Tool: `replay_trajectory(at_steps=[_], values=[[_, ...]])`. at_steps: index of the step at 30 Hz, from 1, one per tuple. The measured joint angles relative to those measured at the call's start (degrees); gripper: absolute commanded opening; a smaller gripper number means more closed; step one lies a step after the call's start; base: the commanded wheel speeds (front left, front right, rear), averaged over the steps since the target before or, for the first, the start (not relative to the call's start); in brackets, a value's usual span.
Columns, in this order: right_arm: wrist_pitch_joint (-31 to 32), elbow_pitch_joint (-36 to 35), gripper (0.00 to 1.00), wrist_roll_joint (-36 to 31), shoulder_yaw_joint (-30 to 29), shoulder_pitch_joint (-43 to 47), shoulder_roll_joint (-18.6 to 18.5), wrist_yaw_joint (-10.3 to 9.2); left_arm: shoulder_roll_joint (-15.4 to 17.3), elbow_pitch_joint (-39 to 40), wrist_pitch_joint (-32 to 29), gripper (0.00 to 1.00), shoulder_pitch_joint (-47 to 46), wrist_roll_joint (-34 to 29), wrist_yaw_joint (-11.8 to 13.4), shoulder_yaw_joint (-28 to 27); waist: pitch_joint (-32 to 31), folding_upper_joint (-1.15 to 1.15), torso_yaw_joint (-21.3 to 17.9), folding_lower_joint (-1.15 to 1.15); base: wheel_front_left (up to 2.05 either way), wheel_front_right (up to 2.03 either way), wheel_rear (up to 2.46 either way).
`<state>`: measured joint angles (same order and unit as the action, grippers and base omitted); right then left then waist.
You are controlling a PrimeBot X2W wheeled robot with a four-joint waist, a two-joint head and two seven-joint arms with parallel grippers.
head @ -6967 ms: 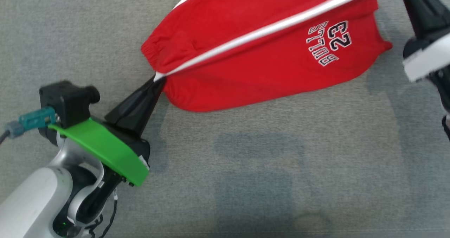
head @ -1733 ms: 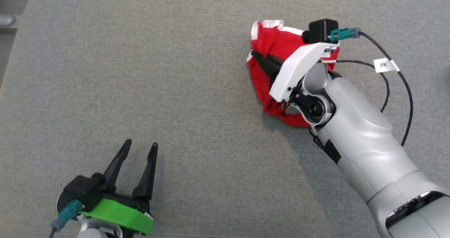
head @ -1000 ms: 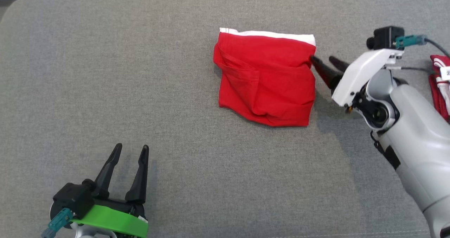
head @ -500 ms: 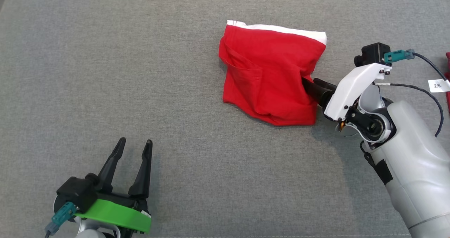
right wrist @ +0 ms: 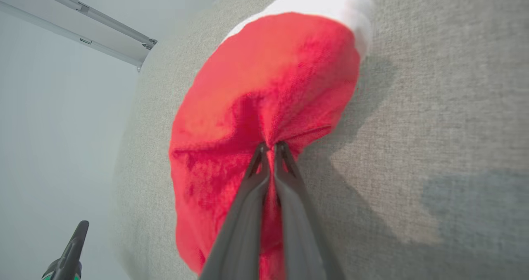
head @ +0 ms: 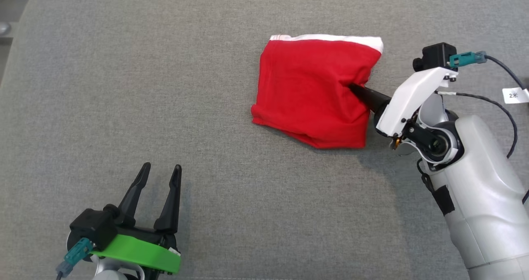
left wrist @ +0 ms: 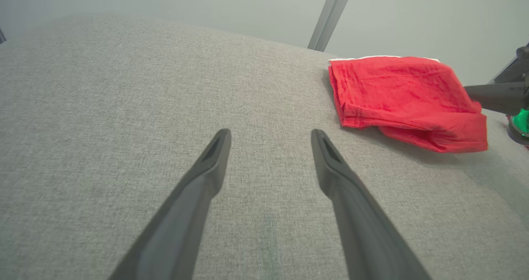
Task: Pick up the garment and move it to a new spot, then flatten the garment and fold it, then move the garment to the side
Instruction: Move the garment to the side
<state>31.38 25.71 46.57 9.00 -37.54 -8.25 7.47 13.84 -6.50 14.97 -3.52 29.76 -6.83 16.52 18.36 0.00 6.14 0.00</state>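
Underneath, a broad grey woven-fabric surface (head: 124, 85) carries everything. A folded red cloth garment with a white band (head: 306, 94) lies just ahead of the right pincer (right wrist: 268, 145), whose fingers are closed tight on its near edge. Well apart from the garment, the left pincer (head: 162, 167) has its fingers spread, holding nothing.

grey fabric surface (head: 231, 32), folded red garment (head: 310, 94)
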Motion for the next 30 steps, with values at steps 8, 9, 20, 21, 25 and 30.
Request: replay_trajectory(at_steps=[8, 9, 20, 21, 25, 30], values=[[4.81, -6.62, 0.00, -1.40, -3.65, 2.80, -0.98, 0.00, 0.15, 0.85, 0.05, 1.00, 0.73, -0.64, -0.21, -1.35, -0.54, 0.00, -2.97, 0.00, 0.00, 0.00, 0.00], [5.17, -7.31, 0.00, -1.44, -4.10, 3.27, -0.86, 0.01, 0.31, 1.12, 0.05, 1.00, 0.90, -0.66, -0.21, -1.65, -0.57, 0.00, -3.59, 0.00, 0.00, 0.00, 0.00], [6.84, -13.67, 0.00, -2.01, -6.75, 9.53, 0.86, 0.00, 3.80, 7.26, -1.94, 1.00, 1.53, -2.43, 0.80, -1.96, -0.22, 0.00, -14.48, 0.00, 0.00, 0.00, 0.00], [6.83, -14.05, 0.00, -1.99, -7.17, 10.17, 0.80, 0.00, 4.10, 7.80, -2.41, 1.00, 1.51, -2.60, 0.87, -1.90, -0.17, 0.00, -15.72, 0.00, 0.00, 0.00, 0.00], [6.58, -15.25, 0.00, -1.91, -9.21, 12.80, 0.03, 0.01, 5.15, 10.06, -4.14, 1.00, 1.51, -2.93, 1.35, -1.74, 0.11, 0.00, -20.49, 0.00, 0.00, 0.00, 0.00], [6.04, -16.36, 0.00, -3.04, -12.85, 14.62, -2.15, 0.00, 5.95, 11.72, -5.39, 1.00, 1.49, -3.09, 1.64, -1.72, 0.75, 0.00, -25.28, 0.00, 0.00, 0.00, 0.00]])
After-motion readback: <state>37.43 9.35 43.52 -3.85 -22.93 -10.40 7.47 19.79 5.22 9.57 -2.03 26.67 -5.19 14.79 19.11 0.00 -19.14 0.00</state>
